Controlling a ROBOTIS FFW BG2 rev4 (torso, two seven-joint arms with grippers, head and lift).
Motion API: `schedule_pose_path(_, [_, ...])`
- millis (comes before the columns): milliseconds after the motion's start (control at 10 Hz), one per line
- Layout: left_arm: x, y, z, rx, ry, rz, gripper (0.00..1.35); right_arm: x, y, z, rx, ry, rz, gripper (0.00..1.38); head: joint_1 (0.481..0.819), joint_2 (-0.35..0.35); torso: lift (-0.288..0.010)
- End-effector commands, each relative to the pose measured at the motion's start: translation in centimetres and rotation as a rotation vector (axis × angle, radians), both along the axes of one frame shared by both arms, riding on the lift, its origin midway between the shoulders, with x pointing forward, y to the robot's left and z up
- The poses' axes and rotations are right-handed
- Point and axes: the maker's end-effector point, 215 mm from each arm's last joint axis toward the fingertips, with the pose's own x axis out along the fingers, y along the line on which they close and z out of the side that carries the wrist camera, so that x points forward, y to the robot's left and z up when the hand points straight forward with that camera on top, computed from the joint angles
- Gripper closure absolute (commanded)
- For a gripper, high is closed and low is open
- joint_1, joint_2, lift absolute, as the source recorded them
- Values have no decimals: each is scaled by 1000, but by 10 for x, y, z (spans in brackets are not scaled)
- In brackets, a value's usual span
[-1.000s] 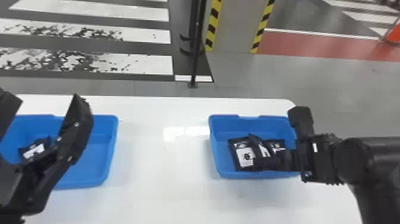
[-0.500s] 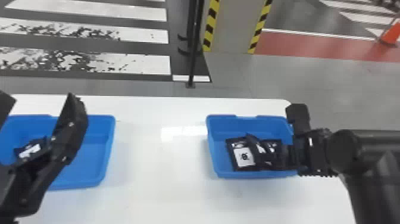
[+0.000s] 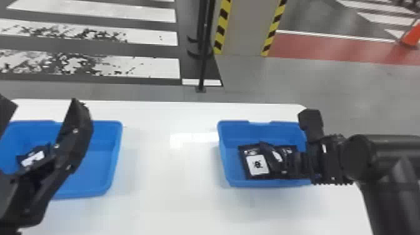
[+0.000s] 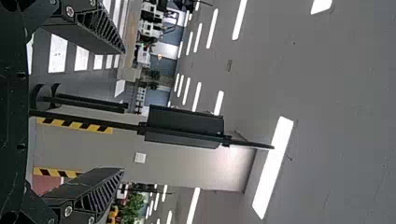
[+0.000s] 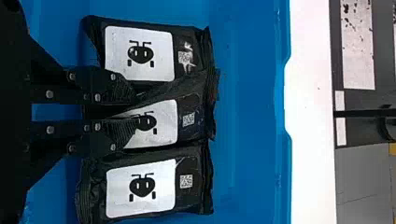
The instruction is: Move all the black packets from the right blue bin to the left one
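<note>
In the head view my left gripper (image 3: 40,109) stands open above the left blue bin (image 3: 101,187), where a black packet (image 3: 22,159) with a white label lies. My left gripper (image 4: 122,109) has nothing between its fingers in its wrist view. Down in the right blue bin (image 3: 223,150) is my right gripper (image 3: 290,162), over the black packets (image 3: 245,150). The right wrist view has three packets side by side; my right gripper (image 5: 133,111) is shut on a raised fold of the middle packet (image 5: 187,119), between the upper packet (image 5: 140,53) and lower packet (image 5: 140,186).
The white table (image 3: 168,175) lies between the two bins. Beyond its far edge stand a thin black post (image 3: 204,47) and a pillar (image 3: 247,28) with yellow-black striped edges. An orange cone (image 3: 411,36) is on the floor at the far right.
The right forearm and wrist have shifted slightly, while the gripper stays low among the packets. Both bins and the left arm look nearly the same, apart from a small shift of the head view.
</note>
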Motion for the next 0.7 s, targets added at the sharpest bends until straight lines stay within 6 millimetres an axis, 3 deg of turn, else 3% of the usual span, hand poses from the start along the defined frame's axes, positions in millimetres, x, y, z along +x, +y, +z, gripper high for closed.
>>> schedule_pose_path(0, [0,2,0,-1,-4,5,140,-1,-3,-9,3,10,-9,1099,695,-191,-140])
schedule_pose_path(200, [-1,4,1,-2,-11,10,147,7,1,1,-4,-61,-1,1139,695,-193,-140])
schedule_pose_path(600, [-3,5,6,-3,-30,15,156,31,19,84,-13,-354,14,1161,695,-172,-140])
